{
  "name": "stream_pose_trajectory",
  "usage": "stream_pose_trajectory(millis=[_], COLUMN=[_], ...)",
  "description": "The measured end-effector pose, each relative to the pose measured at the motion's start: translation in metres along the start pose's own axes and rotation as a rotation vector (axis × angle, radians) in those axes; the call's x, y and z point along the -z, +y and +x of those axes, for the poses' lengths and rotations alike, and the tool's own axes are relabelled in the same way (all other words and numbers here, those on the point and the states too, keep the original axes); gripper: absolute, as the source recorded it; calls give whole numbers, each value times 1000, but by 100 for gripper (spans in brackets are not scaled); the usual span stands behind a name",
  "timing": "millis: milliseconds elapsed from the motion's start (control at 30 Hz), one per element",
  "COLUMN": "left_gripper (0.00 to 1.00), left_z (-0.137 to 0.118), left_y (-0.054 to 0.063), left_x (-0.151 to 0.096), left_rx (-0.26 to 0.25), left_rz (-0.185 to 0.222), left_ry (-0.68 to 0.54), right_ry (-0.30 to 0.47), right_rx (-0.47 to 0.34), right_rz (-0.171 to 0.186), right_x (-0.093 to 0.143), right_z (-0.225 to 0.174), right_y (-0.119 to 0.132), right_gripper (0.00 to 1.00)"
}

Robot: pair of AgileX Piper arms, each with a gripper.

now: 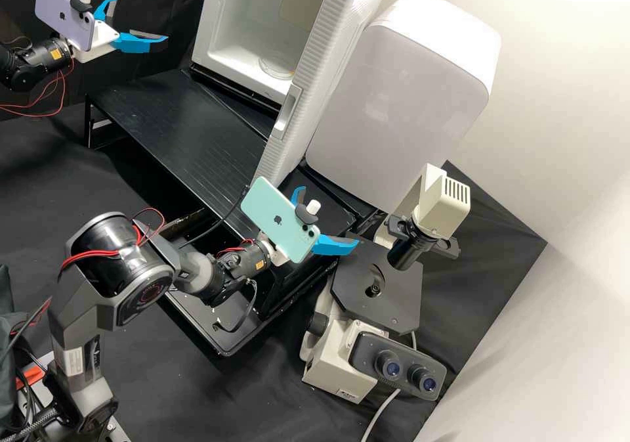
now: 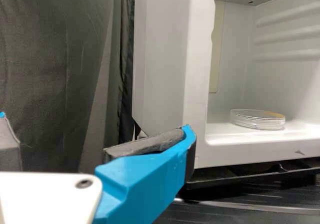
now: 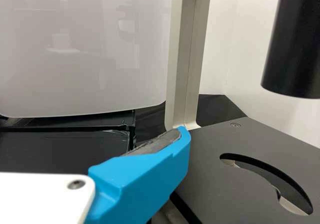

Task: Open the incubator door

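Incubator (image 1: pixel 205 35), white, one: interior exposed.
Incubator door (image 1: pixel 318 51), ribbed, one: attached to the incubator, swung wide; opening judged complete, no further pull apparently required. Outstanding: at most, parking the arms.
Left hand (image 1: pixel 142 18) and right hand (image 1: pixel 329 215), two: both released, spread, grasping nothing.
Petri dish (image 2: pixel 257 120), clear: inside, on the incubator's floor.

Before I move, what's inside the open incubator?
Inside the incubator, clear round dishware sits on the floor, and a pale panel is on a wall. In the high view, the open door hides part of the interior.
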Motion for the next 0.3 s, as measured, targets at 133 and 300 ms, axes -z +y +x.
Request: stream_pose_trajectory(millis=[133,300], left_gripper=[100,100], left_z=[0,0], left_y=[0,1], left_x=[2,2], left_rx=[-2,-1], left_rz=[-17,-17], left_ry=[6,4], right_ry=[0,0], right_rx=[0,0], right_rz=[0,0], right_x=[0,0], right_z=[0,0], right_y=[0,0], right_gripper=[100,100])
